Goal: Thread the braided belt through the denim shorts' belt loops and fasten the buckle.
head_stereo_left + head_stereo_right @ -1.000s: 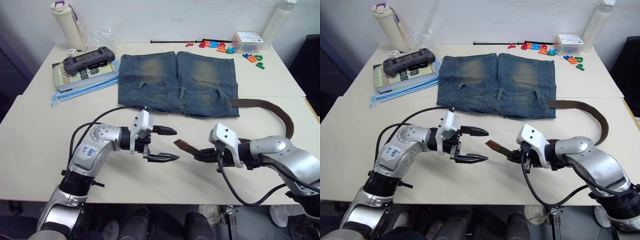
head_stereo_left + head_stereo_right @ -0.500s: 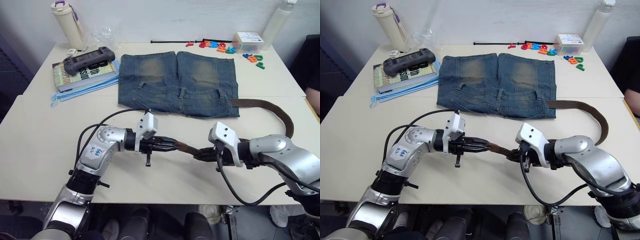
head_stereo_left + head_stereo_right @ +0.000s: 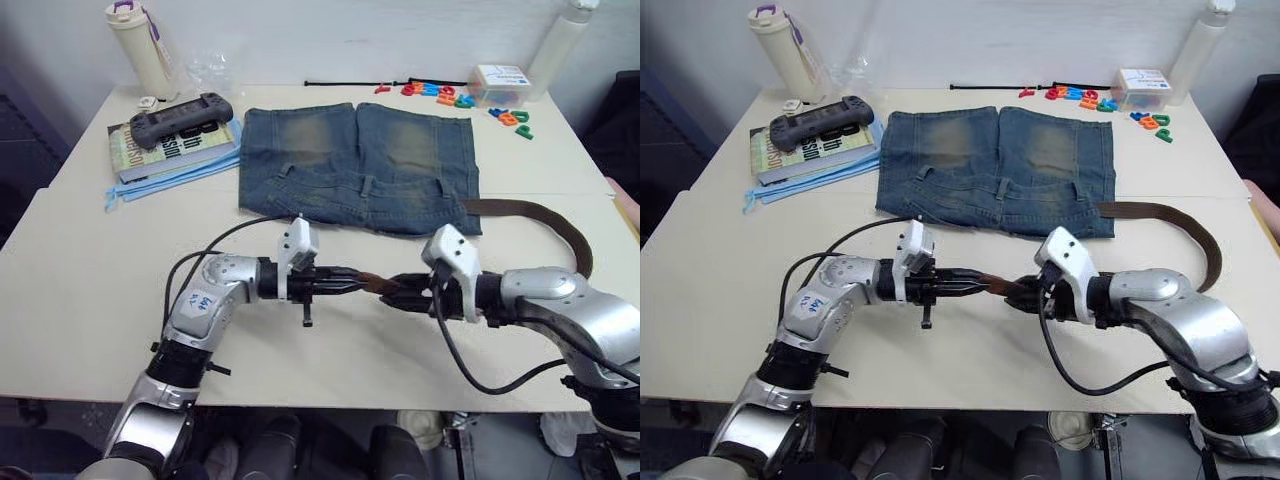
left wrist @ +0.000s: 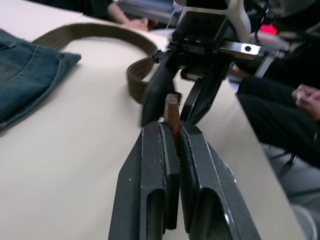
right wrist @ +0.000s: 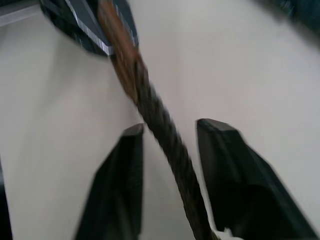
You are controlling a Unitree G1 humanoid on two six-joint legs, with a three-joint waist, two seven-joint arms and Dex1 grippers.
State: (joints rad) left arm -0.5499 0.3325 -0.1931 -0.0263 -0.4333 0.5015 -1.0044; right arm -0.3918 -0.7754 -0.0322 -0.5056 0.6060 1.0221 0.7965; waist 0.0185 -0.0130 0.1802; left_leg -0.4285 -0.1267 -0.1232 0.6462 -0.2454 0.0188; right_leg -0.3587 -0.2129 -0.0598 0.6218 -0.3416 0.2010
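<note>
From the head, the left gripper (image 3: 345, 283) is pinching the tan tip of the braided belt (image 3: 540, 213), which is trailing toward 3 o'clock from the denim shorts (image 3: 360, 165). In the left wrist view, its fingers (image 4: 160, 165) are pressing the tip. In the right wrist view, the right gripper (image 5: 167, 131) is standing spread around the strap.

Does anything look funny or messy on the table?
The braided belt isn't in the belt loops yet; it curls off beside the denim shorts. Colourful toy letters lie scattered at the far edge.
</note>
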